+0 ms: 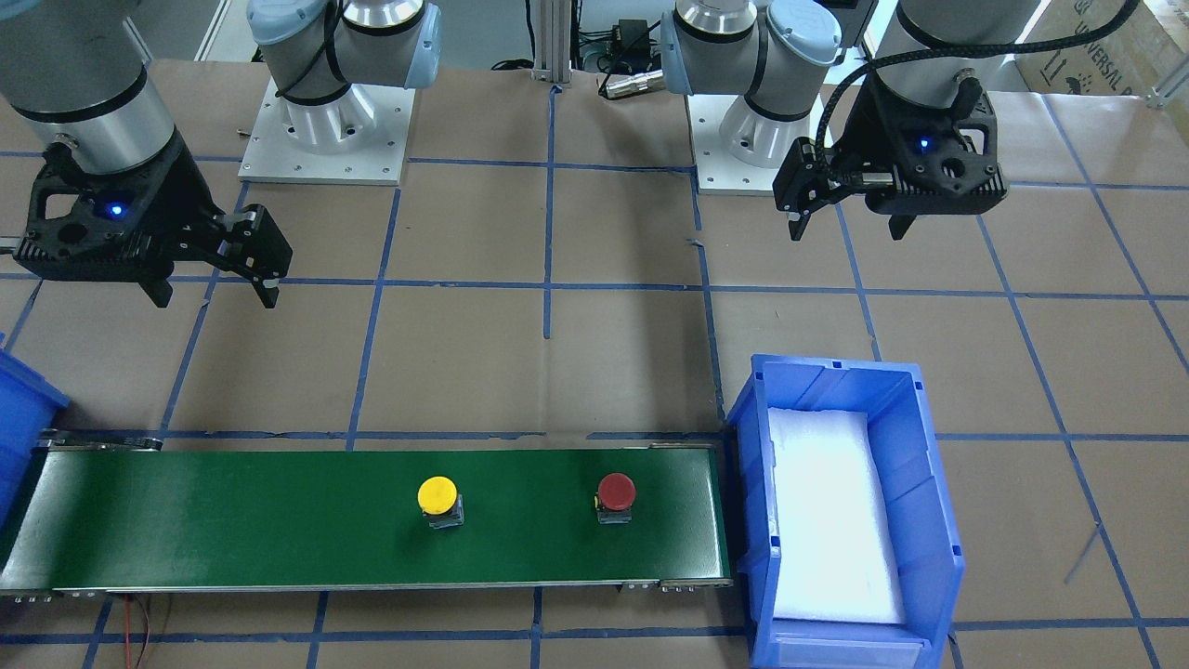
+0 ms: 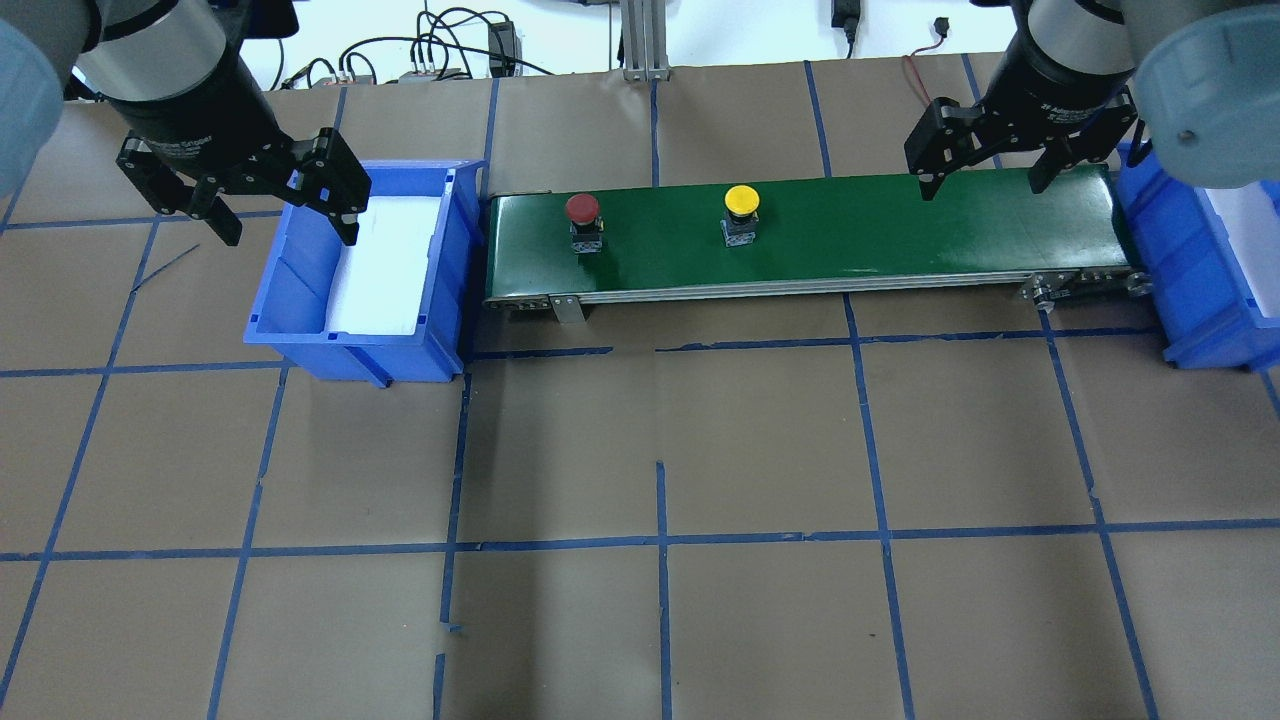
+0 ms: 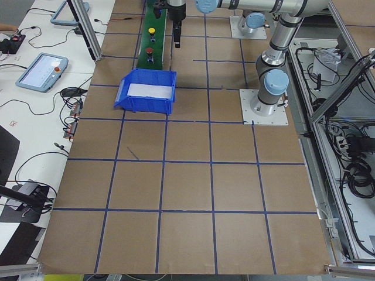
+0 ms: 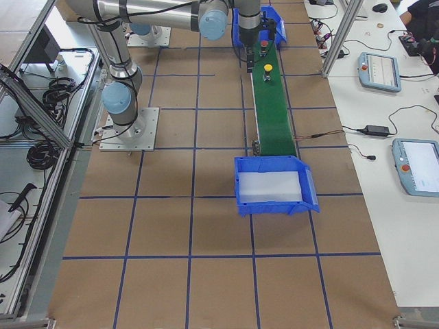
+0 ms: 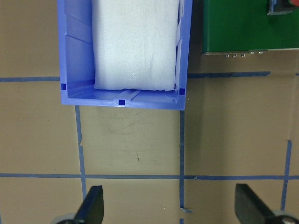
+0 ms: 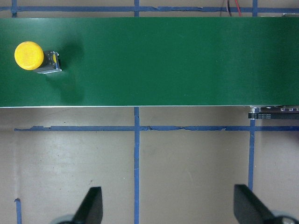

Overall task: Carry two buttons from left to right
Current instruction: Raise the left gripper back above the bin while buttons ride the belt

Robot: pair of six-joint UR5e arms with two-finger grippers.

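Observation:
The red button and the yellow button stand upright on the green conveyor belt. In the overhead view the red button is near the belt's left end and the yellow button near its middle. My left gripper is open and empty, hovering over the table just short of the left blue bin. My right gripper is open and empty above the table beside the belt's right part, well right of the yellow button. A corner of the red button's base shows in the left wrist view.
The left blue bin holds only a white foam pad and abuts the belt's end. A second blue bin sits at the belt's right end. Brown paper with blue tape lines covers the table.

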